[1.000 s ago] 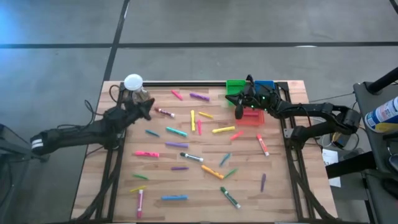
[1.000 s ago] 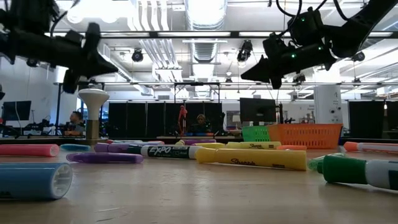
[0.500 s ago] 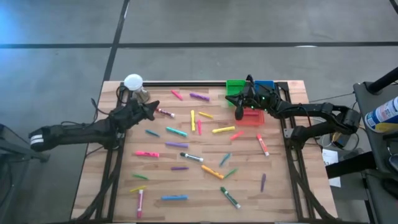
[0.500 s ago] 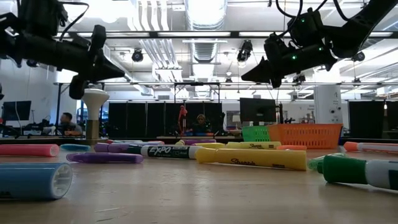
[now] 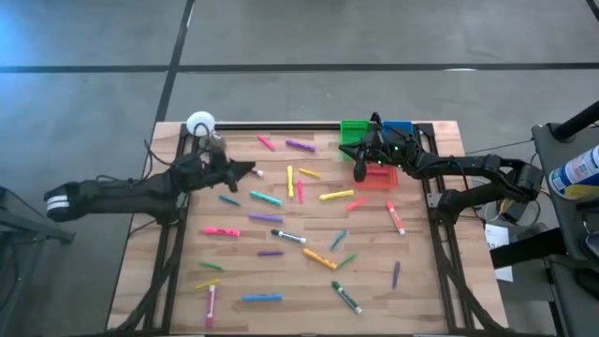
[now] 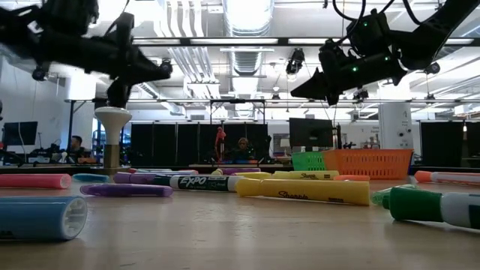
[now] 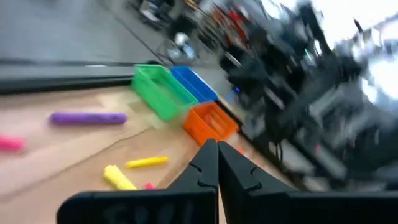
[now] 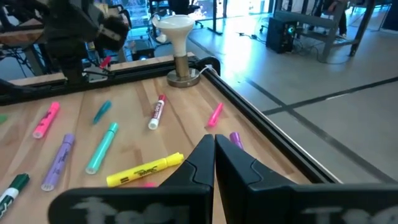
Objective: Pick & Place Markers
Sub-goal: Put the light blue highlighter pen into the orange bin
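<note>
Beside the red bin [image 5: 378, 176] hangs the right gripper [image 5: 359, 169], its fingers pressed together and holding nothing. Well away from that bin, toward the white lamp [image 5: 199, 123], the left gripper [image 5: 251, 170] reaches over the table [image 5: 421, 290], fingers also together and empty. Markers [image 5: 266, 198] lie scattered across the wood, mostly away from the red bin.

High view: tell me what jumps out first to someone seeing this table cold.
The scatter of bright markers across the wooden table catches the eye first. Next come the two dark arms reaching in from either side: the left claw, shut and empty, above the markers toward the far left, and the right claw, also shut and empty, beside the orange bin. Green and blue bins sit behind it at the far edge.
</note>
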